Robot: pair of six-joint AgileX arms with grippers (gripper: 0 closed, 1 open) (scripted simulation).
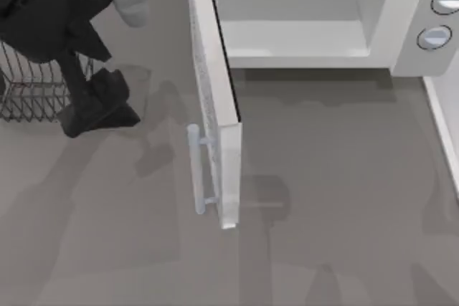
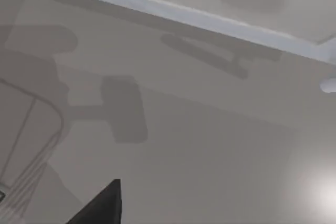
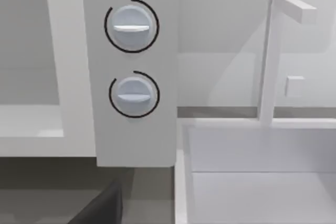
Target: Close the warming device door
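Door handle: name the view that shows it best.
Top view: the door handle shows whole, on the open door. The left wrist view catches just its end; the right wrist view faces the knobs.

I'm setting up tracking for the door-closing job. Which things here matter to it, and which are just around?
For the job:
- warming device, cavity exposed
- door, swung wide open, bar handle on its outer face
- left arm, off to the door's left

Just around:
- wire rack, table's left
- two knobs
- table
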